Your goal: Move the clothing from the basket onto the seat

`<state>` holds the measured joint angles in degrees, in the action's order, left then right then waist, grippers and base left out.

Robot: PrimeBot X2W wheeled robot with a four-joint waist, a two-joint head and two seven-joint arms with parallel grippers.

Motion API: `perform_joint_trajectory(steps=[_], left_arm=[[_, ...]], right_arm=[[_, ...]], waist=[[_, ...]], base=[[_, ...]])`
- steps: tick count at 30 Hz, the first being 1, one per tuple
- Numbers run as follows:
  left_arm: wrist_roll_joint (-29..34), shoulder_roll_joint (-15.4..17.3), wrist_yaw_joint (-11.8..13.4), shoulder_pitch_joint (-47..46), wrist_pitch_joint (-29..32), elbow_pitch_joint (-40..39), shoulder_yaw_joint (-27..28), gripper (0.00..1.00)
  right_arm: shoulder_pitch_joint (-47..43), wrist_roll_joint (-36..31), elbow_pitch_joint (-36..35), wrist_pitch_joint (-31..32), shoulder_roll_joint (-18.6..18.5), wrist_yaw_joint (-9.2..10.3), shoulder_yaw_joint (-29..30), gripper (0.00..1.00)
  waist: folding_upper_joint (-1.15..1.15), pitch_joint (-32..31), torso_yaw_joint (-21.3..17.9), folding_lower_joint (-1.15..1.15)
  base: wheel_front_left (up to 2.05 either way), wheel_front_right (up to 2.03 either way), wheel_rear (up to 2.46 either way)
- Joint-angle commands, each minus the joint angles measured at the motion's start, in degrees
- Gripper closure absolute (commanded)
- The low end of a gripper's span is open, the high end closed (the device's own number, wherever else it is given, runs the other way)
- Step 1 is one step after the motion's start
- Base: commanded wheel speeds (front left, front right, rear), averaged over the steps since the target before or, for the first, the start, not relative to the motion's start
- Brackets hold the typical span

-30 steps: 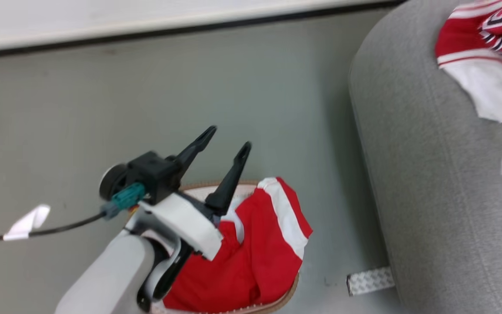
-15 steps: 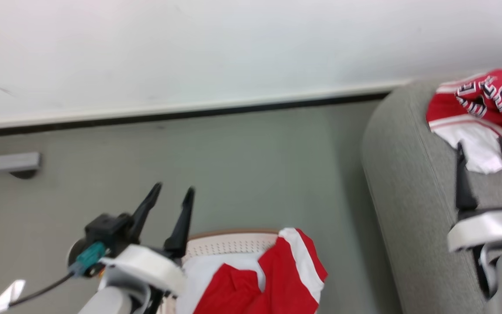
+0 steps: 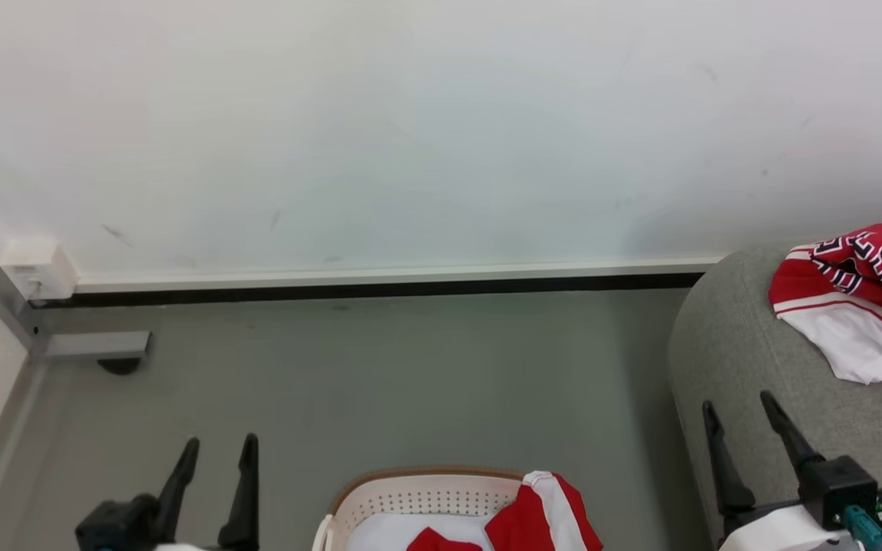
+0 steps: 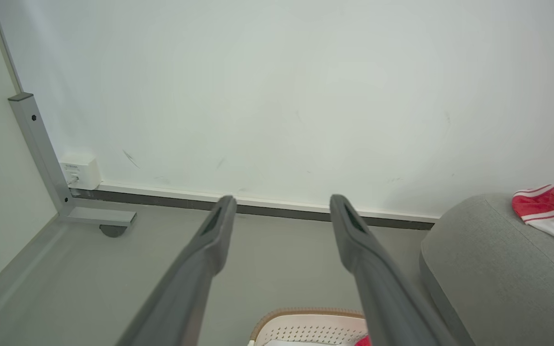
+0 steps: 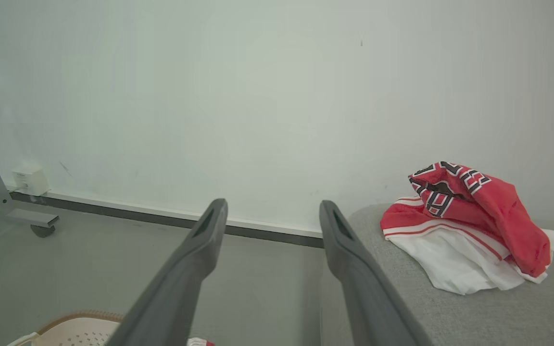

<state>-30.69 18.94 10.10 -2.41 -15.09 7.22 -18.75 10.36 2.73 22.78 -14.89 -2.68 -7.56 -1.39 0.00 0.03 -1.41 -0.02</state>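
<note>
Stands with both long dark two-fingered claws spread wide and empty: left gripper at the lower left of the head view, right gripper at the lower right, all fingers pointing up toward the pale wall.

Leaves a soft bright-red garment with white panels in the oval white perforated plastic basket with a brown rim, set on the grey floor at the bottom middle, between the two claws and lower than both sets of fingertips. Means reaching back, down and inward for either arm. Looks about equally near to both; the red fold with its white stripe drapes over the basket's right rim, toward the right gripper and the seat. Runs that stripe slantwise, upper left to lower right; cannot tell the garment's full long axis, being cut by the picture's edge.

Has a second crumpled red-and-white garment with black-and-white lettering already lying on the large light-grey upholstered seat, near its rounded end, beyond and to the right of the right gripper.
</note>
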Motion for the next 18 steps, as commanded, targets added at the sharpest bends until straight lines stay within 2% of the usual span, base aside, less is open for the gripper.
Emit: perform_joint_trajectory(steps=[1, 10, 18], left_arm=[[1.49, -0.59, -0.74, 2.53, -0.04, -0.82, 1.49, 0.0], [5.76, -4.53, -4.45, 6.67, -0.07, -1.06, 7.87, 0.0], [8.26, -7.27, -7.1, 7.1, -0.07, 0.11, 10.92, 0.0]], right_arm=[[-1.77, 1.5, -0.04, -0.22, -0.19, 0.14, -0.69, 0.0], [-4.93, 3.02, -0.4, -0.22, -0.19, 0.14, -2.72, 0.0], [-4.93, 2.92, 0.15, -0.22, -0.17, 0.14, -3.07, 0.0]], waist=[[0.0, -0.87, 0.03, 0.02], [0.0, -1.96, -1.77, 0.02], [0.0, -2.34, -3.19, 0.02]], base=[[0.0, 0.0, 0.0], [0.0, 0.0, 0.0], [0.0, 0.0, 0.0]])
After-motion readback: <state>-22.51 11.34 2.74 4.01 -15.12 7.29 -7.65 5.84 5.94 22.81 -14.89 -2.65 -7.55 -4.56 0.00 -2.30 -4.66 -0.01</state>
